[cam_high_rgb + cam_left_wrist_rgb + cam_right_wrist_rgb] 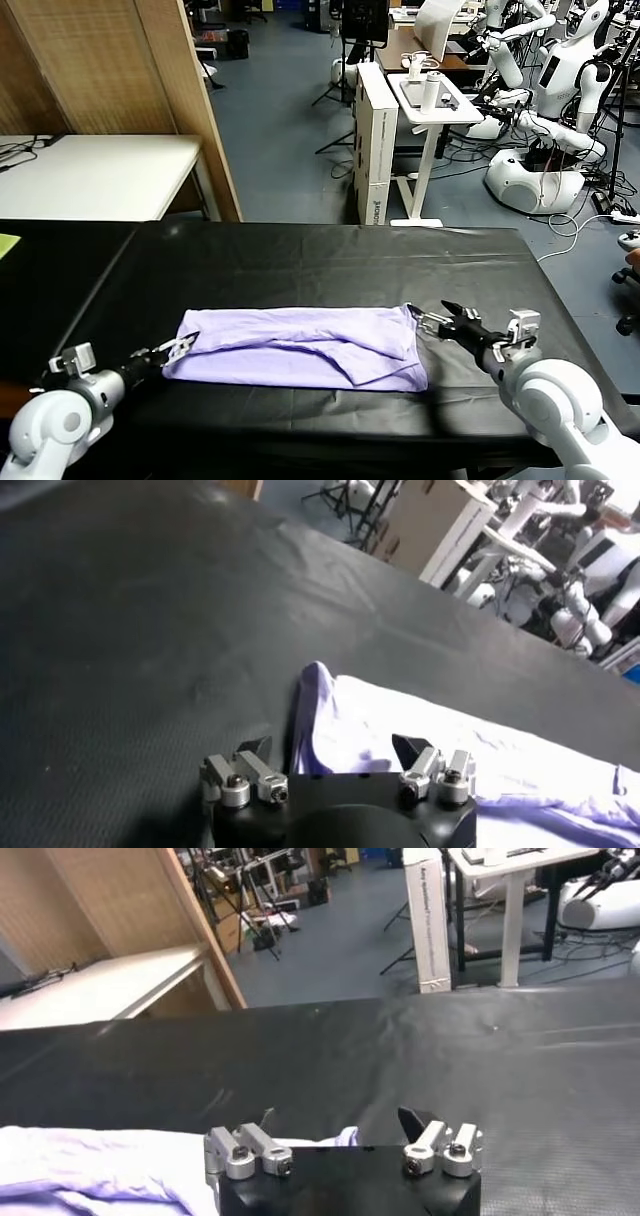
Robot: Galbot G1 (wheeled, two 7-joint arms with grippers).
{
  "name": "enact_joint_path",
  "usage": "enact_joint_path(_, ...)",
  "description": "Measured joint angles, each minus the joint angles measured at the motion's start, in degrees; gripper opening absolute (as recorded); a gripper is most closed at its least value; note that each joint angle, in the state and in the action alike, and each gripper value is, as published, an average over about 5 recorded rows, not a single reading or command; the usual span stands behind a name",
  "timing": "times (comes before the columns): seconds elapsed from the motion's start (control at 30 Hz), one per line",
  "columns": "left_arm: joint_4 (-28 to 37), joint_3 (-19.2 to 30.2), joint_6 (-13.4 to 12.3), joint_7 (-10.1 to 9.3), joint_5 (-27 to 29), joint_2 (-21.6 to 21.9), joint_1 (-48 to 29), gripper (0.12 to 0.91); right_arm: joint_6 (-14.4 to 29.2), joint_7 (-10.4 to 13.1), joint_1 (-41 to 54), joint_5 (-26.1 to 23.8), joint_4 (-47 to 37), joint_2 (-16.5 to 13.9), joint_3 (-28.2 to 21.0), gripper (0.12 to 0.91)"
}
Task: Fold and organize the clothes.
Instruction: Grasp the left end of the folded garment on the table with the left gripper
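Open grippers [178, 346] [432, 318] at T-shirt [300, 347] ends

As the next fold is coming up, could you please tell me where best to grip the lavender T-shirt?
Probably at its two short ends: the thin lavender fabric T-shirt lies folded into a long band, so each open gripper, left and right, comes in from outside.
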Motion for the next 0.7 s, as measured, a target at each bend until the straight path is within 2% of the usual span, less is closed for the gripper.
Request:
enact_joint_path(0.3, -0.02, 1.06, 0.03, 0.06, 0.04, -1.08, -0.48, 0.897, 0.0, -0.11, 0.06, -0.68, -0.32, 0.38, -0.34, 0.907)
enact_joint_path(0.4, 0.04, 1.1, 0.05, 0.03, 0.04, -1.23, -0.52, 0.844, 0.04, -0.21, 0.21, -1.12, -0.45, 0.53, -0.62, 0.907)
enact_joint_path(0.5, 0.05, 1.14, 0.1, -0.03, 0.03, -1.31, -0.46, 0.703, 0.09, -0.26, 0.49, -1.74, -0.56, 0.78, -1.16, 0.907)
enact_joint_path(0.7, -0.49, 1.16, 0.38, -0.64, 0.03, -1.48, -0.23, 0.327, 0.21, -0.28, 1.0, -2.94, -0.79, 1.26, -2.17, 0.907)
